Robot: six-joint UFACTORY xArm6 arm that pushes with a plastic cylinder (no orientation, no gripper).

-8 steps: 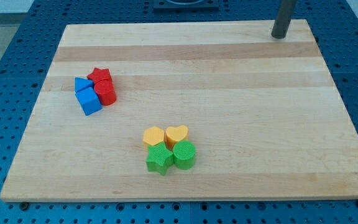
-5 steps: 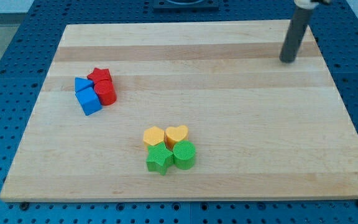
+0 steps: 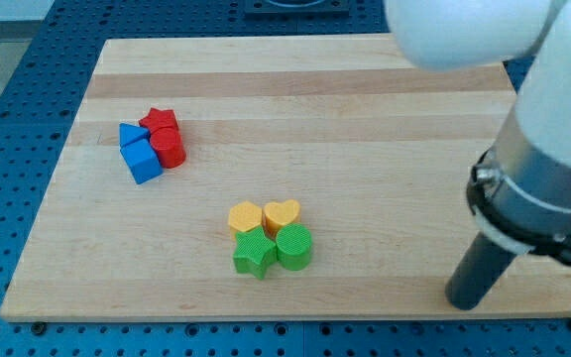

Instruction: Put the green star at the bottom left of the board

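My tip [image 3: 464, 300] rests on the wooden board [image 3: 365, 119] close to its bottom right corner. The rod ends plain, with nothing to open or close, and it touches no block. The white arm housing [image 3: 523, 59] fills the view's top right and hides that corner of the board.

Green star [image 3: 254, 254]: well apart from my tip, toward the view's left and at about the same height, roughly midway along the board's bottom portion. It lies short of the bottom left corner.

Green cylinder [image 3: 293, 247]: touching the star on the side nearer my tip.

Yellow heart [image 3: 282, 214]: just above the cylinder, left and slightly up from my tip.

Orange-yellow block [image 3: 245, 217]: beside the heart on its far side, just above the star; its shape reads as rounded or many-sided, I cannot tell which.

Second cluster, far to the left and up from my tip: red star [image 3: 158, 120], red cylinder [image 3: 170, 148], blue cube [image 3: 144, 161], and a blue block [image 3: 130, 133] that may be a wedge, all packed together.

Blue perforated table [image 3: 8, 109] surrounds the board.
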